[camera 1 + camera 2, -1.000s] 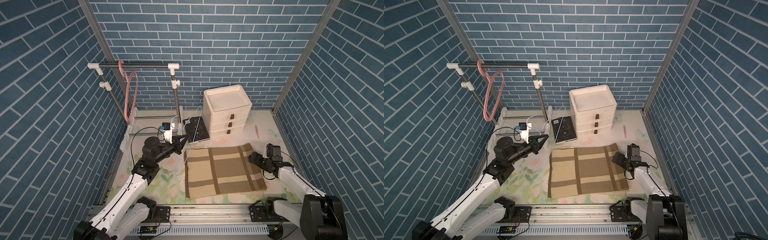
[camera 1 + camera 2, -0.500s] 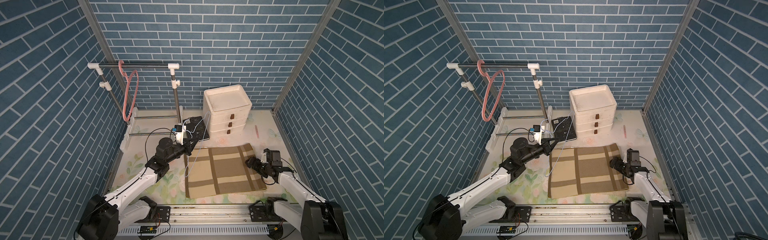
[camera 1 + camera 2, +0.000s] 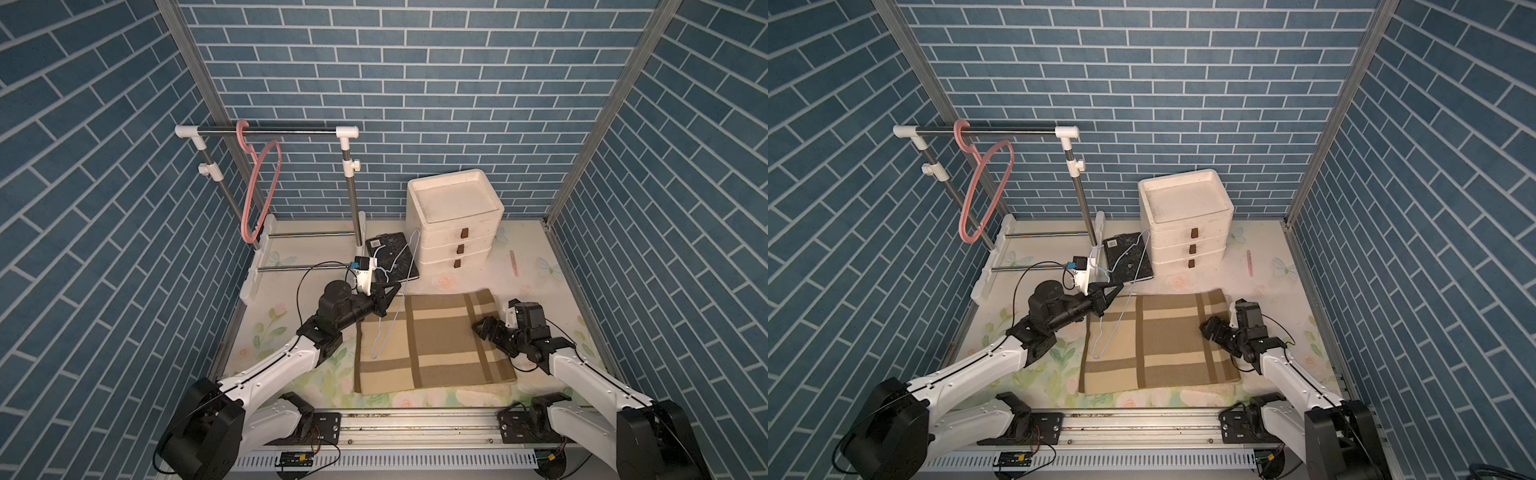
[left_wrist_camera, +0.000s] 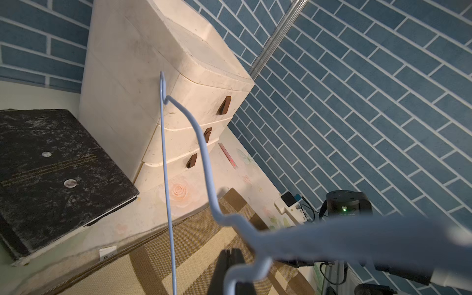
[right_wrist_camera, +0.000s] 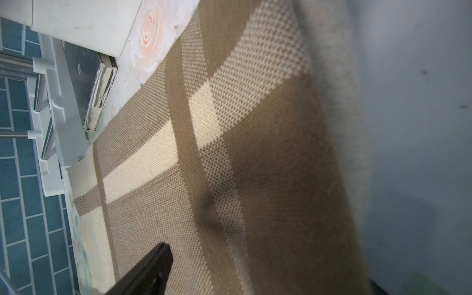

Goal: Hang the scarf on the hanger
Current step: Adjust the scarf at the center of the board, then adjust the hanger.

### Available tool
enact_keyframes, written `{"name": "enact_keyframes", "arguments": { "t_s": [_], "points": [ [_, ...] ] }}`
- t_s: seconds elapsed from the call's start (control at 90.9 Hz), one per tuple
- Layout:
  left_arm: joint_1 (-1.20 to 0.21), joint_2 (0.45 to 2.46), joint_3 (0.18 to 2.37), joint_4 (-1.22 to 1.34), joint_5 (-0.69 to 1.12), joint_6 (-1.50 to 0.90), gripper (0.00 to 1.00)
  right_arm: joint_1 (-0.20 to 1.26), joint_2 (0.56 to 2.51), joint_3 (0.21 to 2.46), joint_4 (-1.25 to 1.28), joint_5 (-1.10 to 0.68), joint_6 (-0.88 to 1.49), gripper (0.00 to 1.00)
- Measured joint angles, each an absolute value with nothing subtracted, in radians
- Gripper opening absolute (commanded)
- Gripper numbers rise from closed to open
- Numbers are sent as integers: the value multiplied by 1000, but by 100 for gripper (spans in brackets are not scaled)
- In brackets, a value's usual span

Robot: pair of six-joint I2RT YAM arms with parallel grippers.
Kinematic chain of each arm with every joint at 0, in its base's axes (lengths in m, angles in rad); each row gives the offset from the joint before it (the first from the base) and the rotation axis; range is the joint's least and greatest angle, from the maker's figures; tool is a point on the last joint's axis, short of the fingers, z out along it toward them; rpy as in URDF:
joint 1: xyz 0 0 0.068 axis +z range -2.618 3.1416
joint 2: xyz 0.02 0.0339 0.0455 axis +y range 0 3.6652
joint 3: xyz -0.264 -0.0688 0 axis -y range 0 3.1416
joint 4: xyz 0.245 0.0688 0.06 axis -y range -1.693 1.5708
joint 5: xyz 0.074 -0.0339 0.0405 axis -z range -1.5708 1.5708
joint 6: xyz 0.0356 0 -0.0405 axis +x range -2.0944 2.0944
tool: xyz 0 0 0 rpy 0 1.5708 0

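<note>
Beside closed drawers (image 3: pixel 455 232), left end effector (image 3: pixel 395 287) clamps hanger (image 4: pixel 306 237); right end effector (image 3: pixel 484 328) gapes.

Scarf (image 3: pixel 432 340): tan and cream check, folded into a flat rectangle. It lies on the table's near half, turned slightly counter-clockwise, with its far corner toward 1 o'clock. A paler layer shows from under its near edge toward 5 o'clock.

Hanger (image 4: pixel 319 238): thin pale blue wire, off the table and tilted. It is clamped in the closed left gripper (image 3: pixel 392 289) at the scarf's 11 o'clock corner. Its long side runs from 1 o'clock to 7 o'clock, and its lower bend is over the scarf's 9 o'clock strip. Whether it touches the scarf cannot be determined.
</note>
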State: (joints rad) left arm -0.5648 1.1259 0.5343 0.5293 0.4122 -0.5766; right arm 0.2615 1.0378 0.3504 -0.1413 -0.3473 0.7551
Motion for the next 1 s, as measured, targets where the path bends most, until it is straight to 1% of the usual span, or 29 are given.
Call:
{"name": "enact_keyframes", "arguments": {
  "t_s": [0.121, 0.264, 0.33, 0.396, 0.451, 0.517, 0.66, 0.847, 1.001],
  "points": [
    [-566, 1107, 531, 525, 412, -575, 0, 264, 1036, 404, -234, -263, 754, 95],
    [-567, 1064, 531, 498, 423, -553, 0, 265, 991, 530, -323, -146, 751, 96],
    [-568, 1041, 531, 474, 433, -534, 0, 265, 952, 581, -328, -127, 756, 96],
    [-569, 1022, 532, 455, 448, -514, 0, 265, 918, 622, -307, -143, 788, 93],
    [-573, 1006, 532, 437, 456, -497, 0, 268, 906, 636, -244, -185, 844, 90],
    [-579, 992, 532, 427, 466, -482, 0, 290, 910, 628, -139, -234, 948, 90],
    [-594, 982, 532, 425, 465, -466, 0, 441, 997, 638, 73, -285, 1134, 90],
    [-620, 1017, 532, 425, 464, -455, 0, 597, 1157, 779, 275, -292, 1219, 89],
    [-641, 1055, 532, 433, 464, -454, 0, 675, 1244, 849, 401, -279, 1270, 84]
  ]
}}
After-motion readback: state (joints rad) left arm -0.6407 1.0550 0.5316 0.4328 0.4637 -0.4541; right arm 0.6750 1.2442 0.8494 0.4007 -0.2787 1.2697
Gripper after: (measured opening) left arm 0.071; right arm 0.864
